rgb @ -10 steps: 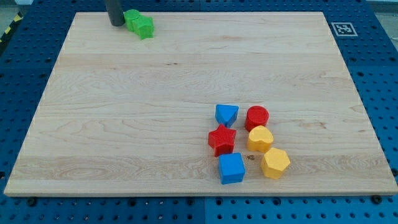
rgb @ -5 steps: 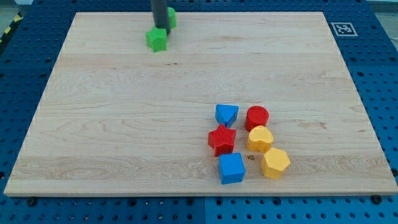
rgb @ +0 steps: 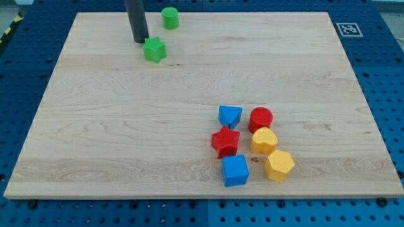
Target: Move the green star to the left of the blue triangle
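Note:
The green star (rgb: 154,50) lies near the board's top left. My tip (rgb: 141,41) stands just left of and slightly above it, close to its edge; contact cannot be told. The blue triangle (rgb: 230,116) sits right of the board's middle, far down and to the right of the star. A green cylinder (rgb: 169,18) stands near the top edge, up and right of the star.
Around the blue triangle: a red cylinder (rgb: 260,118) to its right, a red star (rgb: 225,141) below it, a blue cube (rgb: 235,170), a yellow rounded block (rgb: 264,140) and a yellow hexagonal block (rgb: 279,165). A marker tag (rgb: 349,29) sits at the top right corner.
The two green blocks have been split: the star has slid down and right, the cylinder right along the top edge. My tip went right between them, then came back left of the star.

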Tool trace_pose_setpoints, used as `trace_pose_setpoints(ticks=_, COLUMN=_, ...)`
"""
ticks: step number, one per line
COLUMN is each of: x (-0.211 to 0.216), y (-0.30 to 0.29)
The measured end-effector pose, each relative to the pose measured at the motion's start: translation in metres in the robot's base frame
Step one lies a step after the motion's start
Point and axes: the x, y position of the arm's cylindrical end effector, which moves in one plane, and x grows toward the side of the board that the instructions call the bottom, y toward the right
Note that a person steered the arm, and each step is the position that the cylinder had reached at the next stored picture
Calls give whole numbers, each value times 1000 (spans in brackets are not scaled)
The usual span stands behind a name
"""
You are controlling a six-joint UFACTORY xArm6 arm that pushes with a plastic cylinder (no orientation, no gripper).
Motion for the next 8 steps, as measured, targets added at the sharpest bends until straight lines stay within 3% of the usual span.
trace_pose_setpoints(ticks=3, x=105, y=77)
trace_pose_setpoints(ticks=5, x=168, y=83)
trace_pose_setpoints(ticks=7, x=181, y=51)
trace_pose_setpoints(ticks=8, x=211, y=60)
